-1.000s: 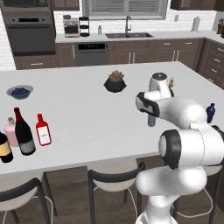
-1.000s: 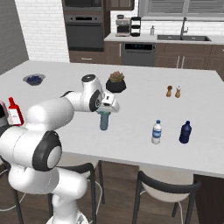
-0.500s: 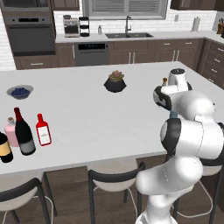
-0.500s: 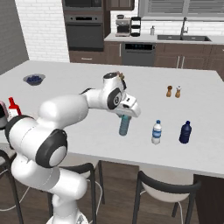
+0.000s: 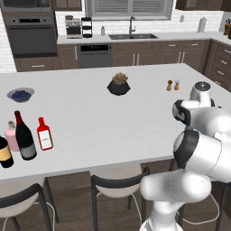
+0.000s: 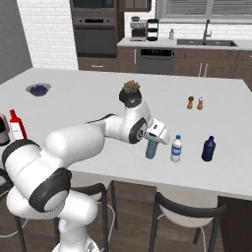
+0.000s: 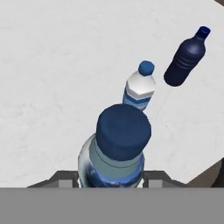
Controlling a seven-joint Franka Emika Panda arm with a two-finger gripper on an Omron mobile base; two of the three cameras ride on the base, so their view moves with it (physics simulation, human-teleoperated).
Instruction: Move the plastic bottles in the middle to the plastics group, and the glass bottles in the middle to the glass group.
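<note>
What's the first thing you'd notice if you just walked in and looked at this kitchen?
The big white robot arm, whose gripper holds a small light-blue water bottle by its top, right beside a whitish water bottle and a dark navy bottle near the counter's front edge. At the far left end of the counter stand a tall dark wine bottle and a flat red bottle, close together.

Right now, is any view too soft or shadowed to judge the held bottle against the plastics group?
Hand view: held bottle looms large and slightly soft, clear bottle and navy bottle sharp. Right base view: even light, faint shadows, tool readable. Left base view: arm blocks the bottles.
</note>
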